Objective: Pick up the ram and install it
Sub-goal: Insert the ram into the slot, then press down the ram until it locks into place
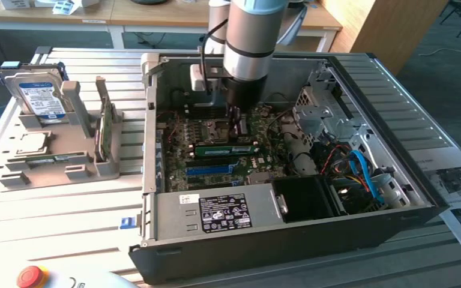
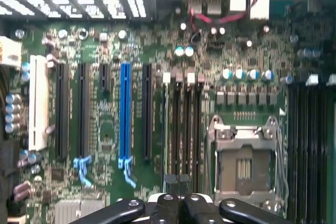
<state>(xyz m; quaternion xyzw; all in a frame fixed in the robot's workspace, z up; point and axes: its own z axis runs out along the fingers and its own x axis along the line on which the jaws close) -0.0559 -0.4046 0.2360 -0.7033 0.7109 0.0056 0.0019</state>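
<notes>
The open black and grey steel computer case [image 1: 295, 240] takes up the centre and right of the exterior view, with the green motherboard [image 1: 214, 162] on its floor. The silver and grey robot arm [image 1: 251, 36] reaches down into it from the upper middle. Just below the arm's tip, in the middle of the frame, the ram [image 1: 224, 146], a thin, narrow green circuit-board stick with dark chips, appears to stand edge-up in a memory slot. The black two-fingered gripper [image 1: 239, 127] hangs close above it, its fingers pressed together on nothing. I judge the stick light and stiff but fragile. It is best held by its long bare edges or short ends, clear of the chips and contacts, and any pressure should be spread evenly along its top edge.
</notes>
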